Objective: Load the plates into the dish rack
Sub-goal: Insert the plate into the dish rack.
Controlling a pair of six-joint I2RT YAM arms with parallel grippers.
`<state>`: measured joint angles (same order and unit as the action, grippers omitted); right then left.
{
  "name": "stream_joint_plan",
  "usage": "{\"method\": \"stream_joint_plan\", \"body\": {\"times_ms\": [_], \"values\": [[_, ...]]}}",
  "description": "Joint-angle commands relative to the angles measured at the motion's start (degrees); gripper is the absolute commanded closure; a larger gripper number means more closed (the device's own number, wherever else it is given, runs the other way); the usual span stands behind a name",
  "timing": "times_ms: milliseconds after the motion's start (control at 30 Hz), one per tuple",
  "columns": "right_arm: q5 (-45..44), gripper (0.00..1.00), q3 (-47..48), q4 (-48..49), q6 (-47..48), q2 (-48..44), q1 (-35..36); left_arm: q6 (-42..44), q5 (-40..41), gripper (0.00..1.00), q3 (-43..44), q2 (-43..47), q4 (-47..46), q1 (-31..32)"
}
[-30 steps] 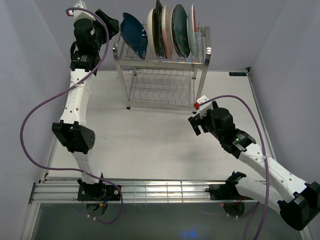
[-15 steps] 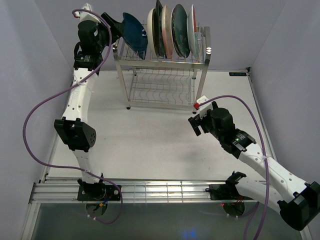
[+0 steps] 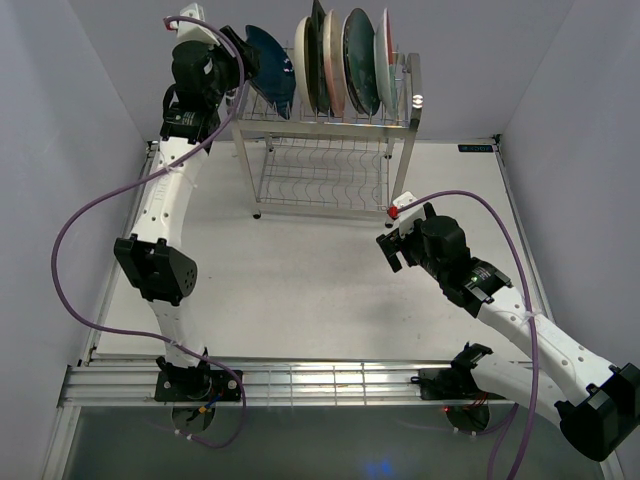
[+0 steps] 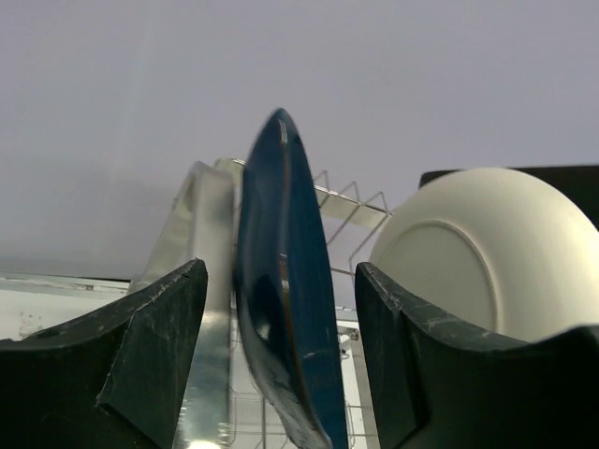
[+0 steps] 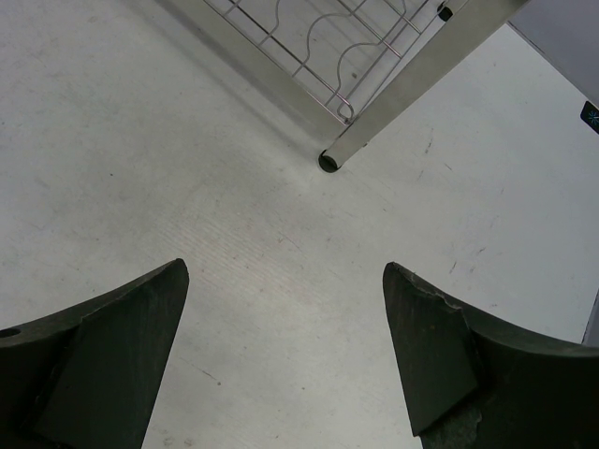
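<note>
The steel dish rack (image 3: 325, 122) stands at the back of the table. On its top shelf several plates stand on edge: a dark blue plate (image 3: 270, 62) leaning at the left end, then cream (image 3: 304, 65), pink-and-cream (image 3: 334, 68), dark teal (image 3: 360, 60) and a white one with a coloured rim (image 3: 385, 58). My left gripper (image 3: 243, 50) is raised at the rack's left end. In the left wrist view this gripper (image 4: 281, 265) is open and straddles the dark blue plate (image 4: 285, 309), with a gap on each side. The cream plate (image 4: 477, 253) stands beyond. My right gripper (image 3: 395, 240) hovers open and empty over the table.
The rack's lower shelf (image 3: 322, 180) holds nothing. Its front right leg (image 5: 329, 161) stands just ahead of my right gripper (image 5: 281, 271). The rack's corner post (image 4: 211, 234) is beside my left finger. Grey walls close in the table on the left, back and right.
My left arm has swung right toward the rack, bringing its fingers around the dark blue plate's rim, and the jaws have narrowed a little. The right arm has not moved.
</note>
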<state>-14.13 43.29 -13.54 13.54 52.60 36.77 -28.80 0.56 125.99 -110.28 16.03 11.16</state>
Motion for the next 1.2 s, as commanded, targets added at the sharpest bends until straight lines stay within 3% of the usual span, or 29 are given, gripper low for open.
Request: {"method": "stream_joint_plan", "body": {"times_ms": [0, 300, 500, 800, 1167], "values": [[0.42, 0.1, 2.06, 1.15, -0.01, -0.57, 0.23, 3.92, 2.52, 0.26, 1.8, 4.11, -1.09, 2.46], [0.33, 0.1, 2.06, 1.15, -0.09, -0.48, 0.23, 6.03, 4.72, 0.32, 2.68, 3.14, -1.0, 4.22], [0.24, 0.1, 2.06, 1.23, -0.01, -0.39, 0.23, 6.47, 5.07, 0.5, 3.03, 2.7, -0.83, 5.19], [0.07, 0.1, 2.06, 1.15, -0.01, -0.3, 0.23, 8.05, 6.3, 0.53, 3.56, 2.35, -0.83, 8.35], [-0.02, 0.1, 2.06, 1.15, -0.09, -0.39, 0.23, 8.41, 9.37, 0.51, 3.64, 3.05, 0.23, 11.6]]}}
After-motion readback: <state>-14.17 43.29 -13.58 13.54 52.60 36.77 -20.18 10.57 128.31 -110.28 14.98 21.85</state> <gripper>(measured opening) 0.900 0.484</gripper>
